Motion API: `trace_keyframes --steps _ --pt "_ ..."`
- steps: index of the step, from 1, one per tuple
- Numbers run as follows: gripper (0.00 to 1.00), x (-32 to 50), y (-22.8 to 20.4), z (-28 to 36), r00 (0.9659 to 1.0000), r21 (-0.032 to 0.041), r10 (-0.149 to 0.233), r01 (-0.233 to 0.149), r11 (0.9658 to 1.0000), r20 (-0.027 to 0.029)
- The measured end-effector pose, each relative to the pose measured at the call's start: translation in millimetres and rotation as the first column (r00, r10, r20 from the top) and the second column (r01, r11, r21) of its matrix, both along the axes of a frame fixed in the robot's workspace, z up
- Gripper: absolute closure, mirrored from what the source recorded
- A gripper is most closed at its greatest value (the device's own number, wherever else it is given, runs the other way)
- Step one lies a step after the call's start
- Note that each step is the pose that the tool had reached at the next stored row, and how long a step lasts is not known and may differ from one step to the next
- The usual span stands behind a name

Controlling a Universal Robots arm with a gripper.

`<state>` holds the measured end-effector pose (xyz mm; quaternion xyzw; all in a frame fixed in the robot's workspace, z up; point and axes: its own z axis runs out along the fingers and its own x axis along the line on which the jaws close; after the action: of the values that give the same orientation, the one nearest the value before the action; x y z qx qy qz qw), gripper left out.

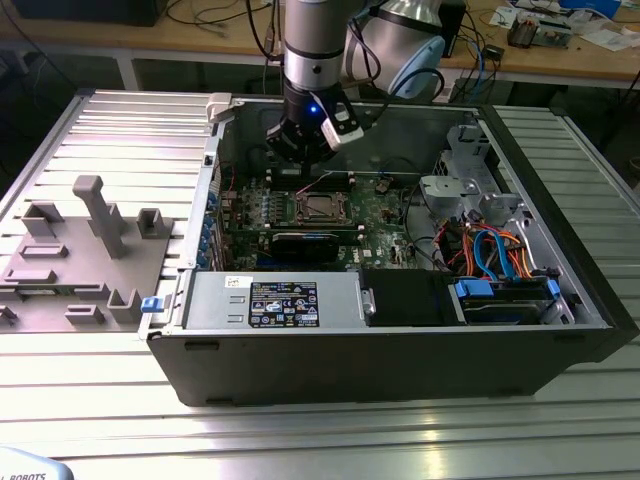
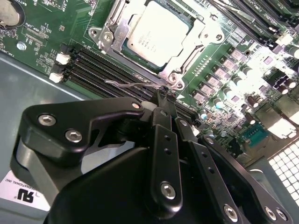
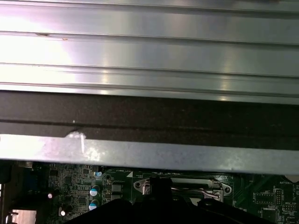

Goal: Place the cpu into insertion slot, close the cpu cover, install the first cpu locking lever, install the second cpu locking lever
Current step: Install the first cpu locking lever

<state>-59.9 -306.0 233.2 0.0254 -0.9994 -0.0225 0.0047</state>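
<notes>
Black end effector, fingers pressed together, tip touching a thin wire locking lever beside the insertion slot, where the cpu sits under the closed cpu cover; lever installation seems underway, needing careful hooking.

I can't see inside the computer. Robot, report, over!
Black pincer at thin wire locking lever beside socket. Square silver cpu seated, silvery metal cover frame down. Nothing blocking.

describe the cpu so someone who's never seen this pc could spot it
Look inside the open computer case at the green circuit board. Near its middle, below the tool, sits the cpu: a flat, dull silver square framed by the cpu cover, unlike the long black memory slots beside it.
</notes>
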Motion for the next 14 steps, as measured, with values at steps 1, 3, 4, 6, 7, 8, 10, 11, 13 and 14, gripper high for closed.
trace_keyframes --steps 1,3,4,6,7,8,10,11,13,14 --pt "0.89 0.1 0.0 -0.1 1.0 0.0 0.0 0.0 1.0 0.0" --pt "0.89 0.1 0.0 -0.5 1.0 0.0 0.0 0.0 1.0 0.0001" --pt "0.89 0.1 0.0 -0.7 1.0 0.0 0.0 0.0 1.0 -0.0001" --pt "0.89 0.1 0.0 -1.0 1.0 0.0 0.0 0.0 1.0 0.0" --pt "0.89 0.1 0.0 -1.3 1.0 0.0 0.0 0.0 1.0 0.0" --pt "0.89 0.1 0.0 -1.5 1.0 0.0 0.0 0.0 1.0 0.0" --pt "0.89 0.1 0.0 -1.7 1.0 0.0 0.0 0.0 1.0 0.0" --pt "0.89 0.1 0.0 -2.0 1.0 0.0 0.0 0.0 1.0 0.0" --pt "0.89 0.1 0.0 -2.2 1.0 0.0 0.0 0.0 1.0 0.0" --pt "0.89 0.1 0.0 -2.3 1.0 0.0 0.0 0.0 1.0 0.0"
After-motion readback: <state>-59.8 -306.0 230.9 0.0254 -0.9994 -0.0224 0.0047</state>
